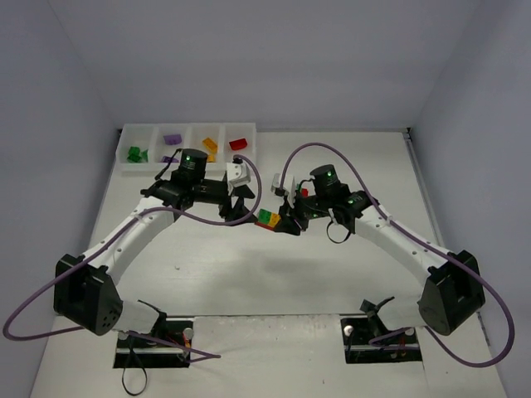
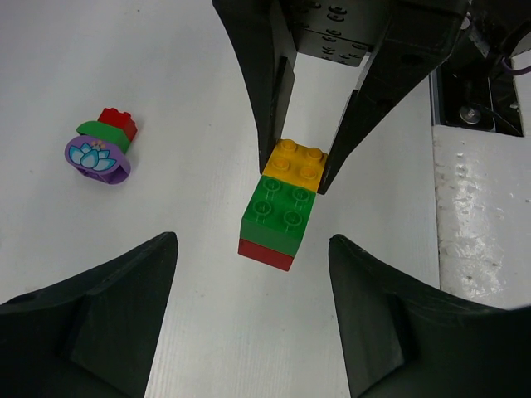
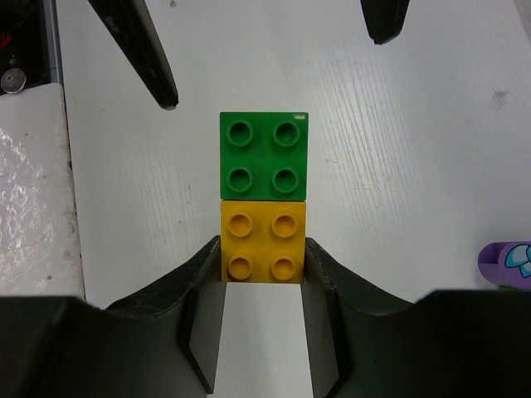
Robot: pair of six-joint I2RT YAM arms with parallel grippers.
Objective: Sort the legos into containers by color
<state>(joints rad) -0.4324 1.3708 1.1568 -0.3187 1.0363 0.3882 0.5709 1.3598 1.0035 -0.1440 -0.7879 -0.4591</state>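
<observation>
A joined stack of an orange-yellow lego (image 3: pixel 262 246), a green lego (image 3: pixel 263 155) and a red lego (image 2: pixel 265 253) is held above the table (image 1: pixel 267 219). My right gripper (image 3: pixel 262 249) is shut on the orange-yellow end; it also shows in the top view (image 1: pixel 286 222). My left gripper (image 2: pixel 251 240) is open, its fingers spread either side of the red and green end, not touching; it also shows in the top view (image 1: pixel 243 207). The white tray (image 1: pixel 141 171) at the back left holds green (image 1: pixel 133 153), purple (image 1: pixel 172 139), orange (image 1: pixel 210 145) and red (image 1: pixel 238 143) legos, one colour per compartment.
A second cluster, a purple disc with a lotus print (image 2: pixel 97 157) joined to green and red pieces, lies on the table beside the grippers; its edge shows in the right wrist view (image 3: pixel 508 264). Purple cables loop over both arms. Grey walls enclose the table.
</observation>
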